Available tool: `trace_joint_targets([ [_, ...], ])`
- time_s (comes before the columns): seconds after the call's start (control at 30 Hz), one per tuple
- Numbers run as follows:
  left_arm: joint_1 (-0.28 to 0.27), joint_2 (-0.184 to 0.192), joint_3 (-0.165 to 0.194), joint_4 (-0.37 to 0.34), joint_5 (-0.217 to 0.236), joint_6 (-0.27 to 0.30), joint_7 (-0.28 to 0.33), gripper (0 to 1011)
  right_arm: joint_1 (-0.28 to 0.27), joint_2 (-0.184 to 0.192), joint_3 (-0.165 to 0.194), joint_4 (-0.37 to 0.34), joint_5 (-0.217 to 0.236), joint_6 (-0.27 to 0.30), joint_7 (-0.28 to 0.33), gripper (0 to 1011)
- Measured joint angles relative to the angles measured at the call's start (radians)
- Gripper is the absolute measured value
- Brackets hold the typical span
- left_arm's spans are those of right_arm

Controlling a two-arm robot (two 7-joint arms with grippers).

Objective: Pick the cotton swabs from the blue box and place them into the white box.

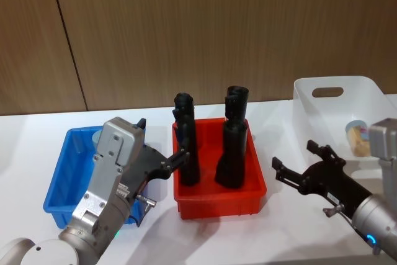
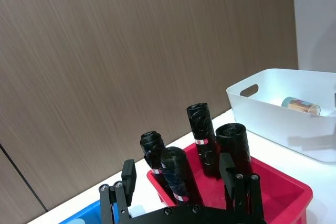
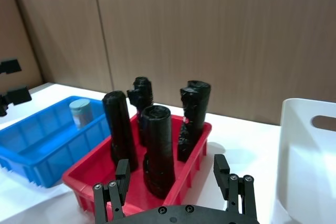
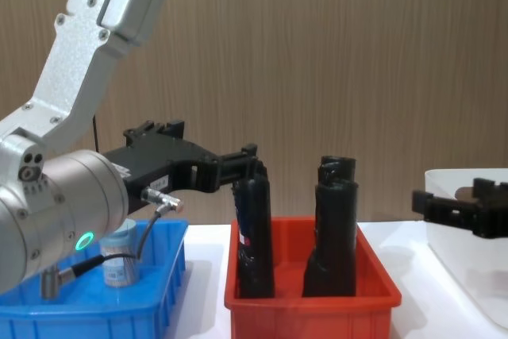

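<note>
Left gripper (image 1: 162, 139): jaws spread, empty, raised at the right edge of the blue box (image 1: 59, 203). One fingertip is close by a black roll (image 1: 188, 153) in the red bin (image 1: 220, 206). One cotton swabs jar (image 3: 81, 113) stands in the blue box, left of this gripper and behind it. In the head view the arm hides most of it; the right wrist and chest views show it plainly. Right gripper (image 1: 293, 154): also spread and empty, between the red bin and the white box (image 1: 304, 107). Second jar (image 2: 300, 106) lies on its side in the white box, right of that gripper (clearest in the left wrist view).
</note>
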Motion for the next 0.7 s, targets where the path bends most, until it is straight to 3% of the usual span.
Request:
trace_joint_targets([
  [0.33,0.0,0.0,0.0,0.0,0.0,0.0,0.0,1004,0.116,-0.018,-0.001,0.167,-0.002,0.013,0.183,1001],
  [0.7,0.0,0.0,0.0,0.0,0.0,0.0,0.0,1004,0.231,-0.049,-0.009,0.331,0.002,0.018,0.286,1001],
])
